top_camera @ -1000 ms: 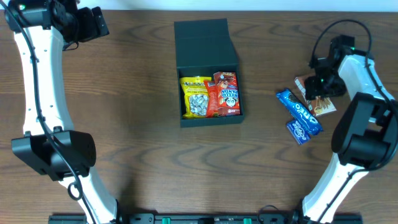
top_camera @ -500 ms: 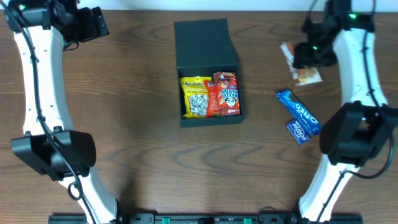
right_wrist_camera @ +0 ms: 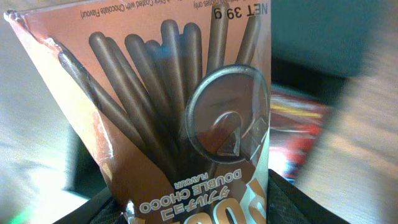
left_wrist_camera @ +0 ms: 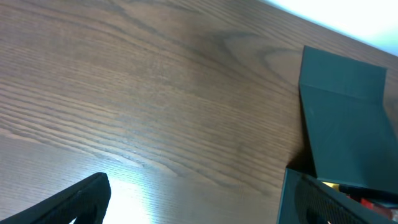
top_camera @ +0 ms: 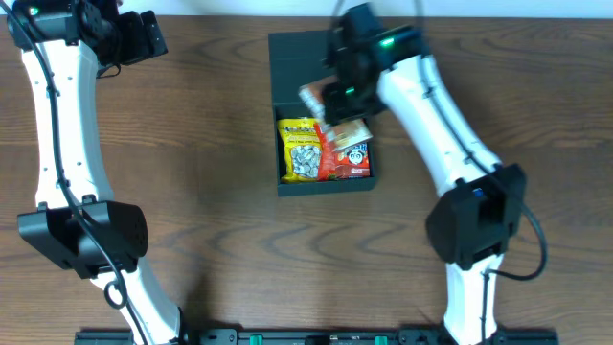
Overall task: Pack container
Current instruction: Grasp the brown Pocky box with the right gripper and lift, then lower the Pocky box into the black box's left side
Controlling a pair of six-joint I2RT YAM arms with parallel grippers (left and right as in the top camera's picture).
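Brown cardboard chocolate-stick box point(right_wrist_camera: 168, 106), pinched by the right gripper point(top_camera: 337, 107) above the dark teal-green cardboard container point(top_camera: 326, 186) toward 12 o'clock, could jam askew against the snack packets point(top_camera: 306, 151) filling it; left gripper point(top_camera: 148, 36) spread, 10 o'clock.

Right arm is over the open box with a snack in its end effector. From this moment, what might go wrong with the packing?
1. The chocolate-stick box held by the right end effector sits at an angle over the container; released like this, it may catch a wall or land askew.
2. The yellow packet and red packet already cover most of the floor, so the box may end up on top and keep the flap lid from closing.
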